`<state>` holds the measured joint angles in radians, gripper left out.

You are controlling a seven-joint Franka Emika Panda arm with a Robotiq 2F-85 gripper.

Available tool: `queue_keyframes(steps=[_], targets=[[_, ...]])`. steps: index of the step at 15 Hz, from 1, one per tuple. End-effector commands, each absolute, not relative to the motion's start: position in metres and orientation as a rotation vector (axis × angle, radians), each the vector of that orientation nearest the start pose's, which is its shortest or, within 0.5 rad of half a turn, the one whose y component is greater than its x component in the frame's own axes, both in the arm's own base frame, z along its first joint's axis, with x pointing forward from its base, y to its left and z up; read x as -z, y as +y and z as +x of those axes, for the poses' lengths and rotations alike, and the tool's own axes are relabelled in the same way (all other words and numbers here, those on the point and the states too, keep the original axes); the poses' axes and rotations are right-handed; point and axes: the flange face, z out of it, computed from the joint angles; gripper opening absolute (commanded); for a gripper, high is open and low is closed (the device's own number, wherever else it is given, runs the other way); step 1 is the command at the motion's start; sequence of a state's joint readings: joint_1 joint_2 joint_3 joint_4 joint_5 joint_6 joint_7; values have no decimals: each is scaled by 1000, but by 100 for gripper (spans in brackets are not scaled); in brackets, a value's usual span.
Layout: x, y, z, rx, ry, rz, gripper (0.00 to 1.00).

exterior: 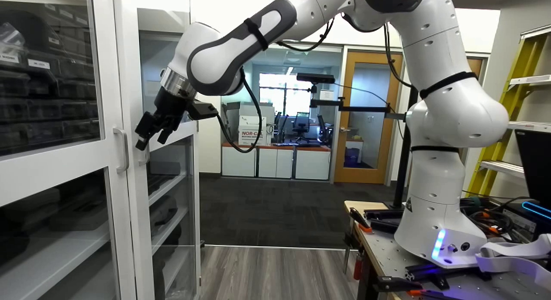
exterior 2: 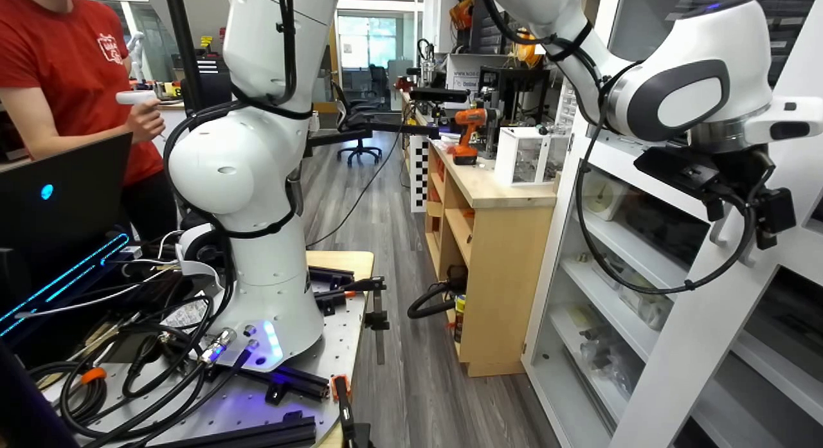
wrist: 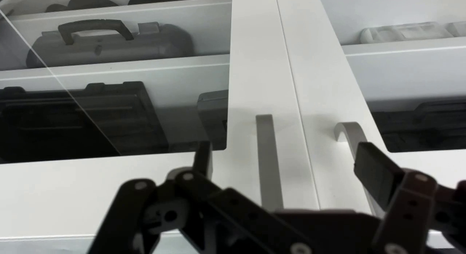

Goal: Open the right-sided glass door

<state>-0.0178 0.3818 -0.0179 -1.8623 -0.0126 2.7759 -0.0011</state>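
Observation:
A white cabinet has two glass doors side by side, both shut. In the wrist view the right door (wrist: 327,82) and left door (wrist: 255,64) meet at a thin seam, each with a grey bow handle. The left handle (wrist: 269,159) shows between my fingers. The right handle (wrist: 351,135) is partly hidden behind my right finger. My gripper (wrist: 287,152) is open with nothing held, in front of the handles. In an exterior view it (exterior: 152,140) overlaps the right door's handle (exterior: 147,157), and the left door's handle (exterior: 122,149) stands beside it. Contact cannot be told.
A black cable loop (exterior 2: 643,287) hangs from my wrist. My base stands on a metal-topped table (exterior 2: 347,345) with clamps and cables. A wooden bench (exterior 2: 508,268) with an orange drill (exterior 2: 468,136) stands beside the cabinet. A person in red (exterior 2: 71,81) stands behind a laptop (exterior 2: 64,184).

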Motion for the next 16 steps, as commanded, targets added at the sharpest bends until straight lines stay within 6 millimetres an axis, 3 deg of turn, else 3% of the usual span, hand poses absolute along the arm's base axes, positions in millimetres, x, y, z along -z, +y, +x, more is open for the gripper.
queue_keyframes(steps=[1,11,14,16], targets=[[-372,-25,685,871,1,-3049,73],[-363,-26,697,968,-129,-3020,7],[-367,-30,694,982,-139,-3025,2],[-373,-33,688,978,-132,-3032,5]])
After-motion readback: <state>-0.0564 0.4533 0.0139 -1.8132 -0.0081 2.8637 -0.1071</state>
